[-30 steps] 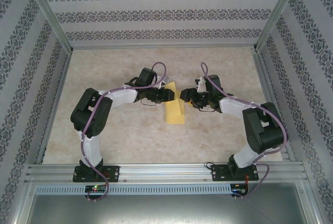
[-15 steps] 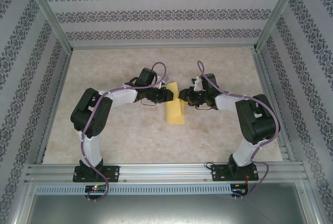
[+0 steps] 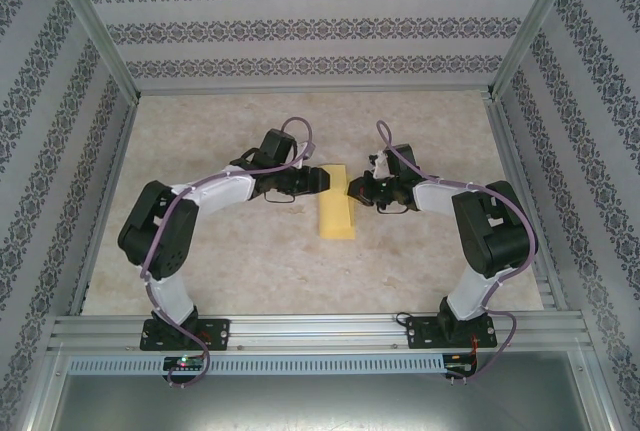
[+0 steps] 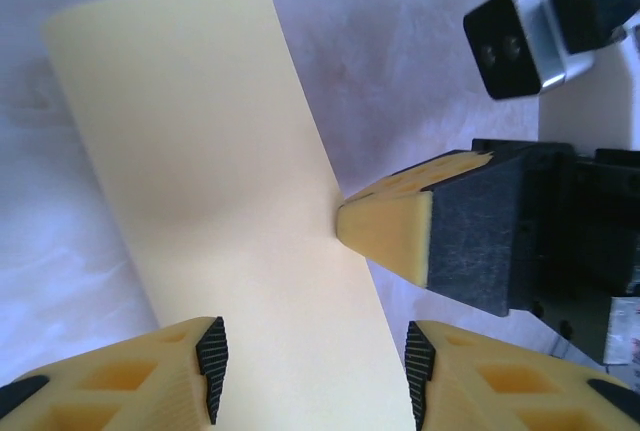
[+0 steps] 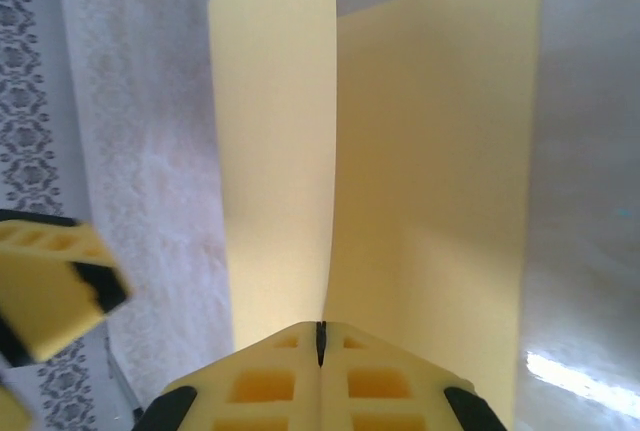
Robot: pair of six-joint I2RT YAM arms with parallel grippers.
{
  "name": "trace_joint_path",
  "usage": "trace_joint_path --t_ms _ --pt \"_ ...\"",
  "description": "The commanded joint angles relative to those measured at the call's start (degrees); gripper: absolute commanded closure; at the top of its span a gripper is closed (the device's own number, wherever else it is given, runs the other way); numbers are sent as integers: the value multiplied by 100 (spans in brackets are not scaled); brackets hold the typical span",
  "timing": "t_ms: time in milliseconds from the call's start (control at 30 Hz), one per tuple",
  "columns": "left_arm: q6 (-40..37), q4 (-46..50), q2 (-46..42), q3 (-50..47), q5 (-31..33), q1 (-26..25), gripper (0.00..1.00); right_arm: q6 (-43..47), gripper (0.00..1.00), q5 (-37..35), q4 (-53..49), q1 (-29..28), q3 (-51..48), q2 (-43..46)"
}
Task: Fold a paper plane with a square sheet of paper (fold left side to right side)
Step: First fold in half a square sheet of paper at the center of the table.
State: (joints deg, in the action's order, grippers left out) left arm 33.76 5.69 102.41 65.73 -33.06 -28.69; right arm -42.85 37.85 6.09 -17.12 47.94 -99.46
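The square sheet of paper [image 3: 337, 216] is yellow and lies folded over into a narrow strip at mid-table. In the right wrist view the paper [image 5: 430, 151] has its upper layer bowed up off the lower one. My right gripper [image 5: 320, 336] is shut on the paper's right edge, pinching only the upper layer. It reaches in from the right [image 3: 351, 191], and its yellow tip [image 4: 385, 226] touches the paper's edge in the left wrist view. My left gripper [image 4: 312, 366] stands open over the far part of the paper [image 4: 200, 151], fingers apart on either side. From above, the left gripper [image 3: 325, 180] sits at the strip's far left corner.
The marble-patterned table top [image 3: 240, 251] is boxed in by patterned walls [image 3: 300, 31] and aluminium frame posts [image 3: 100, 41]. A metal rail [image 3: 320, 331] runs along the near edge by the arm bases. The two grippers are only a few centimetres apart.
My right gripper moved down at the paper's edge and shut on it. My left gripper widened its jaws, and the left arm's elbow swung out to the left.
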Motion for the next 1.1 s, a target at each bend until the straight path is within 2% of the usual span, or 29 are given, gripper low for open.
trace_joint_path --t_ms 0,267,567,700,867,1067 --pt "229 553 4 -178 651 -148 46 307 100 -377 -366 -18 -44 8" --pt "451 318 630 59 597 -415 45 494 99 -615 -555 -38 57 -146" --pt "475 628 875 243 1036 -510 47 589 97 -700 -618 -50 47 -219" --pt "449 746 986 304 1103 -524 50 653 86 -800 -685 -31 31 -72" --pt "378 849 1071 360 1127 -557 52 981 67 -1475 -1129 16 -21 526" --pt "290 1043 1195 486 1230 -612 52 1117 60 -2133 -1379 158 -297 1313"
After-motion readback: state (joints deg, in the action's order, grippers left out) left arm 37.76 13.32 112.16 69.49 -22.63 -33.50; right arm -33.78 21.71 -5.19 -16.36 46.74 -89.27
